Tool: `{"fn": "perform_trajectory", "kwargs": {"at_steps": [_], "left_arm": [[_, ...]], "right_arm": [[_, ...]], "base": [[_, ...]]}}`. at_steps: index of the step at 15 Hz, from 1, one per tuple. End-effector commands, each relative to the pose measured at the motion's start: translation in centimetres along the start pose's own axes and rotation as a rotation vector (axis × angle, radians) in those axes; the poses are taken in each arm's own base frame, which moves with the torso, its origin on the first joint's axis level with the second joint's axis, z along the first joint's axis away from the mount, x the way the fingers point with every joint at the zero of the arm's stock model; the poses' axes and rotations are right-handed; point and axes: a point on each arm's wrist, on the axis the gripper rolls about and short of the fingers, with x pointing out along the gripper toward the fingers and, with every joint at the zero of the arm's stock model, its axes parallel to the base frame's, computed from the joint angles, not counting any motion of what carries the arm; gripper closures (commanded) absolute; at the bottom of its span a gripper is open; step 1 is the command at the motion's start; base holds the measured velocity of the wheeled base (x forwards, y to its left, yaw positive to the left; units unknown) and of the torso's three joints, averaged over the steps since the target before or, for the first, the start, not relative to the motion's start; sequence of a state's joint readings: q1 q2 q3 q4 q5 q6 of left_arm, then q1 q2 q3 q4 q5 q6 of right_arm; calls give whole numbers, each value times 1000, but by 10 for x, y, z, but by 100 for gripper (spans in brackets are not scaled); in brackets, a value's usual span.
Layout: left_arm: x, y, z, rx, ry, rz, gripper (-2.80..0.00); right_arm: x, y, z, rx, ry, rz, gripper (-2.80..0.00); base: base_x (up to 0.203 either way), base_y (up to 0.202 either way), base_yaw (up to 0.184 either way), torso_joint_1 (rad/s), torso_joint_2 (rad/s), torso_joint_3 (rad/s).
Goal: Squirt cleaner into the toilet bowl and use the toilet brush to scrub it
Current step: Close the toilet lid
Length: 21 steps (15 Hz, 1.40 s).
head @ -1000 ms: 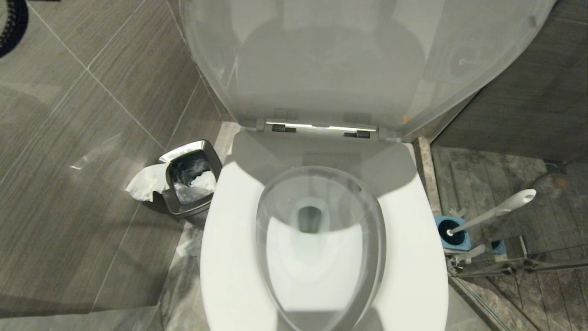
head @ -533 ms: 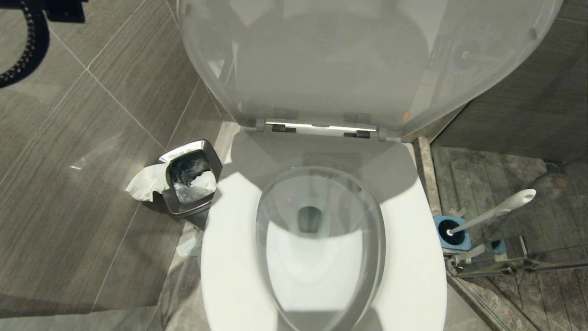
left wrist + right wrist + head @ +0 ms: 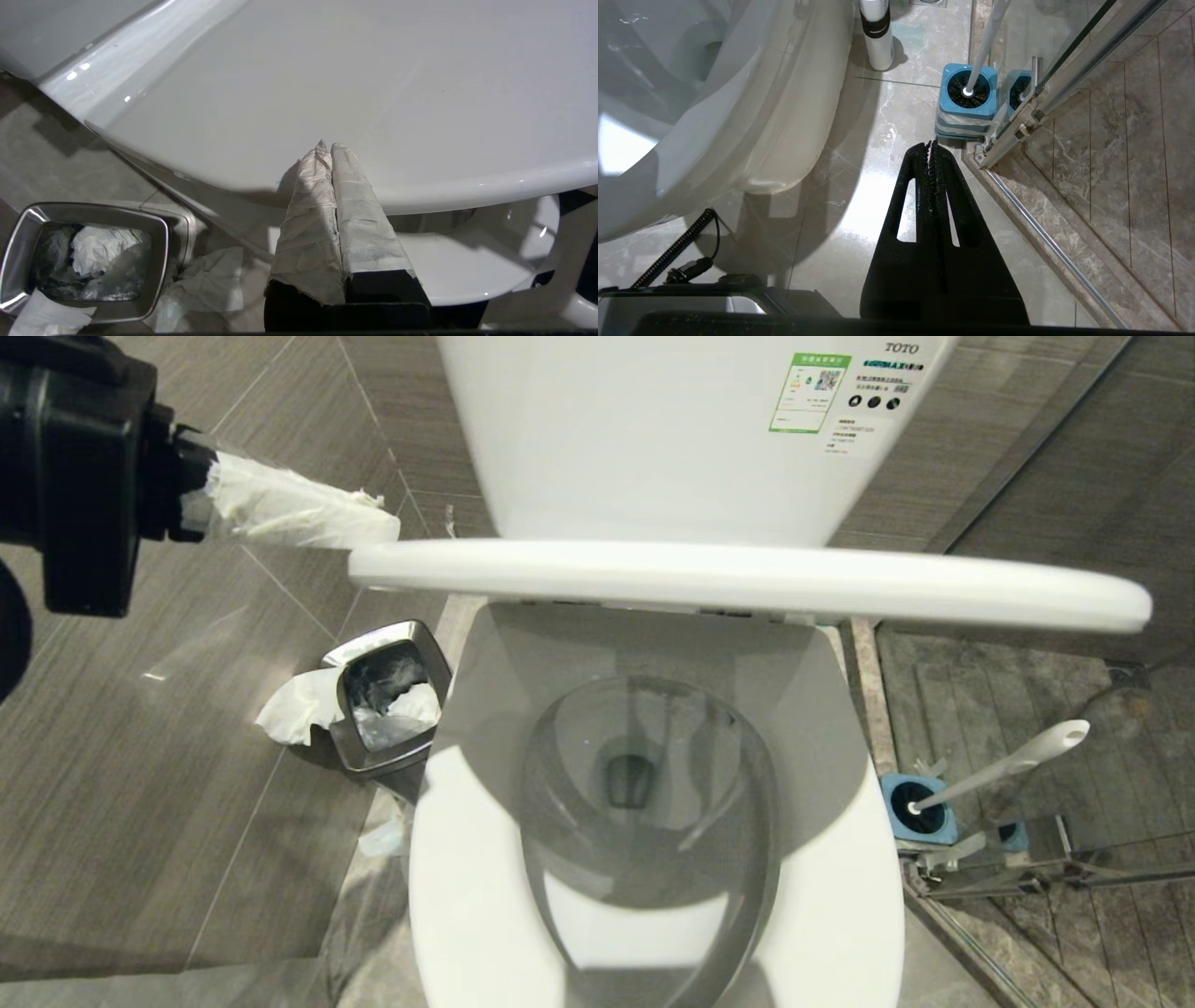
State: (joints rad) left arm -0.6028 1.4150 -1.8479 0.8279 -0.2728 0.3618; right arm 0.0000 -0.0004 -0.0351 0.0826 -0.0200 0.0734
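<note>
Toilet bowl (image 3: 644, 821): one, lid (image 3: 747, 583) seen half-lowered.
Toilet brush (image 3: 1013, 763): one, stood in a blue holder (image 3: 924, 821) right of the bowl.
Steel bin (image 3: 385, 707): one, at the left.
Left gripper (image 3: 378, 527): paper-wrapped, jaws pressed together at the lid's edge.
Right gripper (image 3: 932, 145): jaws pressed together above the floor, near the holder.

Grey tiled wall (image 3: 140, 784), marble floor (image 3: 878, 140)

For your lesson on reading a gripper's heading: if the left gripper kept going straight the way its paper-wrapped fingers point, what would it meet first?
Most likely the toilet lid: the shut left gripper points straight at it, tips apparently at its rim.
</note>
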Motion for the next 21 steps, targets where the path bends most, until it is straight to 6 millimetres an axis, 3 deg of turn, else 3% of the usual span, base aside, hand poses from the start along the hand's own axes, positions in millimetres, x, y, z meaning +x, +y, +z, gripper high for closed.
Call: {"fn": "perform_trajectory", "kwargs": {"at_steps": [1, 9, 21], "left_arm": [[-2, -3, -7, -10, 50, -21, 0], [-2, -27, -50, -148, 376, -355, 0], [-25, -21, -51, -264, 319, -239, 0]], "right_arm": [[0, 0, 0, 0, 0, -1, 0], [0, 0, 0, 0, 1, 0, 0], [0, 0, 0, 0, 0, -1, 0]], "base": [[0, 0, 0, 0, 0, 0], [0, 0, 0, 0, 0, 0], [0, 0, 0, 0, 0, 0]]}}
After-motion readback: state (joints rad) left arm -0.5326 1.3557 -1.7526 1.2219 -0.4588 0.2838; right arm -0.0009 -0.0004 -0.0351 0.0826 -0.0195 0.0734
